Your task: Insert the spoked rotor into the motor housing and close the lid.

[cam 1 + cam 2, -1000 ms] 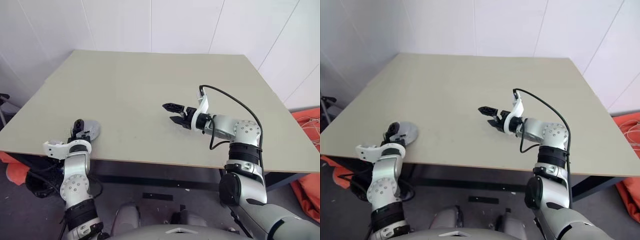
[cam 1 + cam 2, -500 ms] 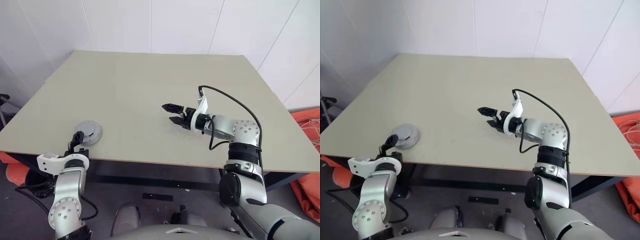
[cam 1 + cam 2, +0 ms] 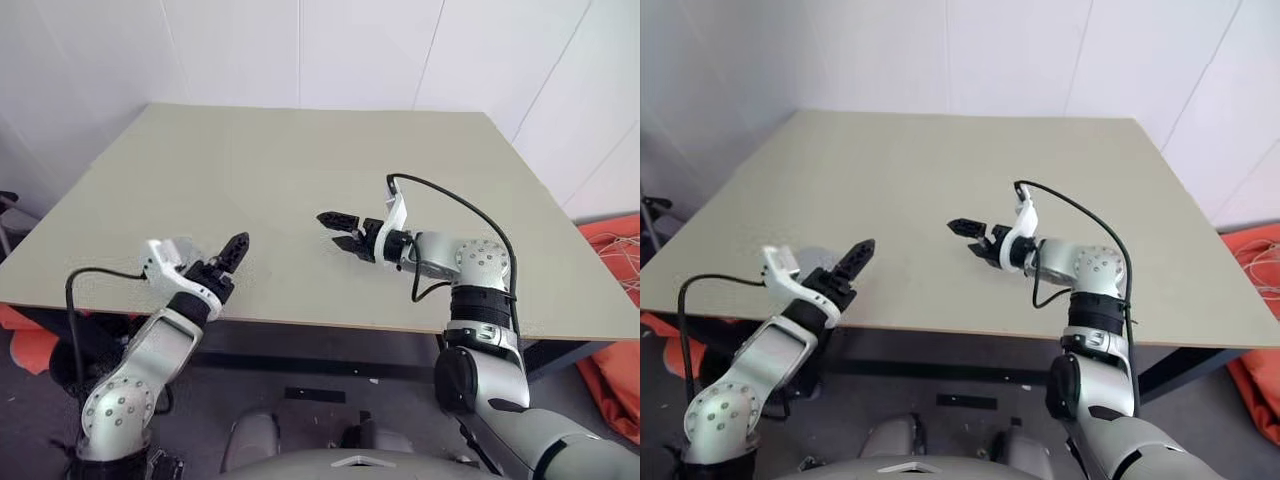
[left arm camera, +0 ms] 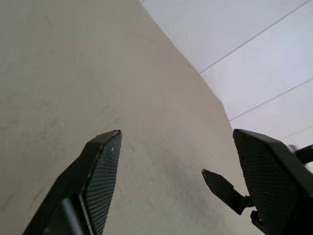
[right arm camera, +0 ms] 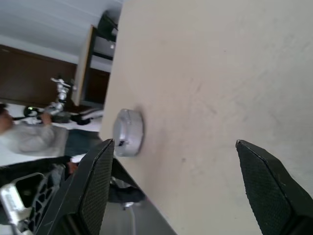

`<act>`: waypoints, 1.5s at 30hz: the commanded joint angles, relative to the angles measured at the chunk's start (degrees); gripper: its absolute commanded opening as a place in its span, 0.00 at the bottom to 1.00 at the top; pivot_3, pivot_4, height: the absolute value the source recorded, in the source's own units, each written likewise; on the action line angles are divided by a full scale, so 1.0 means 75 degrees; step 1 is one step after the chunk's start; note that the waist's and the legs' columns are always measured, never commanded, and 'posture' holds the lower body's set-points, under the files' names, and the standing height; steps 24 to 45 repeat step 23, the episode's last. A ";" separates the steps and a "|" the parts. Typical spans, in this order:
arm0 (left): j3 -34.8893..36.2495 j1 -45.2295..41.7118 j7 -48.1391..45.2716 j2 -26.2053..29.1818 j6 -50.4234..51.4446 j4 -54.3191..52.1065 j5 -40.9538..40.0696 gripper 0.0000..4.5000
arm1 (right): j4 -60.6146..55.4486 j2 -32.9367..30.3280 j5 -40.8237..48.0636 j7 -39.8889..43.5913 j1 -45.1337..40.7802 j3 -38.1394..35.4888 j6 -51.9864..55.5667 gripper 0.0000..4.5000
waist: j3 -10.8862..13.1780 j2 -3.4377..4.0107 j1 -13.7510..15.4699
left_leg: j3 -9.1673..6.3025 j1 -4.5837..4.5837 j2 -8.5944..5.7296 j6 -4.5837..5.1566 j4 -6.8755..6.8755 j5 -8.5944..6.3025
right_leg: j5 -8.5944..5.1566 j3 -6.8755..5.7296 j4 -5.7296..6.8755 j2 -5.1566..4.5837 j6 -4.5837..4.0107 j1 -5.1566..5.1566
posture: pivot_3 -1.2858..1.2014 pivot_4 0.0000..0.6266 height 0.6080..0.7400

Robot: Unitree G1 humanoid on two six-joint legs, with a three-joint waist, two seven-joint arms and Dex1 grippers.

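Table (image 3: 300,170): motor housing (image 5: 128,132), lid shut, sitting near the front-left edge, partly hiding behind left gripper (image 3: 236,250); right gripper (image 3: 334,229) hovering mid-table. Both finger pairs standing apart, gripping nothing. Right wrist view catching a person (image 5: 24,134) beyond.

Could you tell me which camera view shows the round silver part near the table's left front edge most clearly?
The right wrist view: the round silver part lies unobstructed beside the table edge. In both eye views the left hand and its wrist cover most of it.

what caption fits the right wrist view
Open right gripper hovering over the table, closed housing near its edge.
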 commanded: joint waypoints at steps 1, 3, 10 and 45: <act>-0.0711 -0.0694 -0.0699 0.0284 -0.0361 0.0533 0.2031 0.57 | -0.1213 -0.0401 -0.0932 0.0928 0.0456 0.1216 -0.1036 1.00 | -0.0002 0.0004 -0.0002 | 0.0001 -0.0002 0.0000 0.0000 -0.0001 0.0000 | 0.0000 0.0001 -0.0001 0.0000 0.0000 -0.0005 | 0.52 0.00 1.00; -0.0996 -0.0968 -0.0927 0.0288 -0.0597 0.0937 0.2897 0.43 | -0.1465 -0.0711 -0.1715 0.1259 0.0757 0.1873 -0.1861 1.00 | -0.0003 0.0005 -0.0013 | 0.0001 -0.0008 -0.0002 0.0002 -0.0001 -0.0001 | 0.0001 0.0003 -0.0009 -0.0001 0.0001 -0.0005 | 0.52 0.00 1.00; -0.2003 -0.1439 -0.1574 0.0156 -0.1585 0.2095 0.5694 0.01 | -0.2030 -0.1639 -0.4466 0.2045 0.1801 0.3465 -0.5168 1.00 | -0.0004 0.0004 -0.0051 | 0.0001 -0.0019 -0.0004 0.0012 -0.0004 -0.0006 | 0.0002 0.0003 -0.0019 -0.0002 0.0001 -0.0012 | 0.52 0.00 1.00; -0.1790 -0.0770 -0.1827 -0.0078 -0.3642 0.3158 0.8165 0.00 | -0.2324 -0.1472 -0.6242 0.1565 0.3746 0.2936 -0.8957 0.64 | -0.0005 0.0006 -0.0108 | 0.0006 -0.0010 -0.0004 0.0039 0.0001 -0.0016 | -0.0013 0.0006 -0.0023 -0.0003 -0.0064 -0.0004 | 0.52 0.00 1.00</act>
